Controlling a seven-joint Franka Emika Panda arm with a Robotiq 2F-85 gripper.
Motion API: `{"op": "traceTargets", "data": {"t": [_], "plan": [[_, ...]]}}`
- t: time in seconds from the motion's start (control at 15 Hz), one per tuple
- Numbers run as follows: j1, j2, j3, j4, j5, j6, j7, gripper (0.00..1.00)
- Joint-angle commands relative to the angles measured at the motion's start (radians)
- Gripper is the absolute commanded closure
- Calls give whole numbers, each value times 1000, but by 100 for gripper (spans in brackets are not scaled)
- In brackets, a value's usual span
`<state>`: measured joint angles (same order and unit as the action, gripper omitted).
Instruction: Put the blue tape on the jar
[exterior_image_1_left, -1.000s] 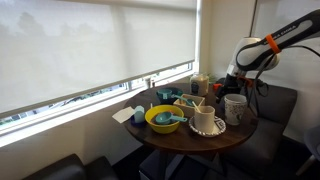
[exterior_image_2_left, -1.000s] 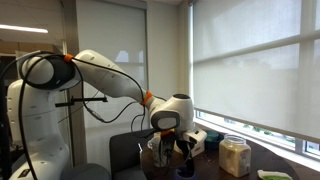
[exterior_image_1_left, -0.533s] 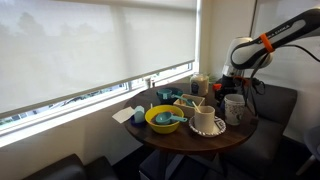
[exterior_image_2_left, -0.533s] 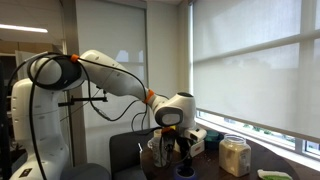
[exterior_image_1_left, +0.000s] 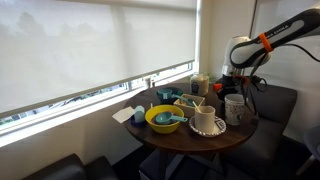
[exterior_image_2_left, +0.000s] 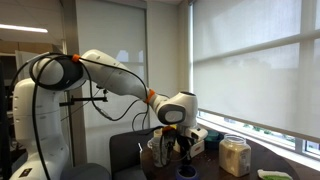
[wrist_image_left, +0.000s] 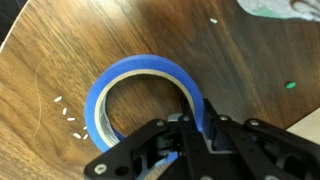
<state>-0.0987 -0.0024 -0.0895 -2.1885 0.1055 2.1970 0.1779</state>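
I hold the tape; the jar comes next.
My gripper clenches its wall; I'd keep it level and centre it over the jar at the table's window edge.

Round wooden table, shaded windows, dark chairs

- The arm has swung a little toward the window since a second ago.
- Its big round elbow has moved over the same way.
- The gripper has gone down a tiny bit.
- The orange ring on the arm has moved toward the window too.
- Most of this happened early. In the last half second the arm barely moved.
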Motion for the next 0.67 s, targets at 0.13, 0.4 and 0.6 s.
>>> {"op": "traceTargets", "data": {"t": [0.13,0.4,0.6], "plan": [[-17,-84,-24,3,14,-30,-81,95],[-15,-91,-27,12,6,-70,-148,85],[-14,-136,-24,17,-2,-52,-156,95]]}}
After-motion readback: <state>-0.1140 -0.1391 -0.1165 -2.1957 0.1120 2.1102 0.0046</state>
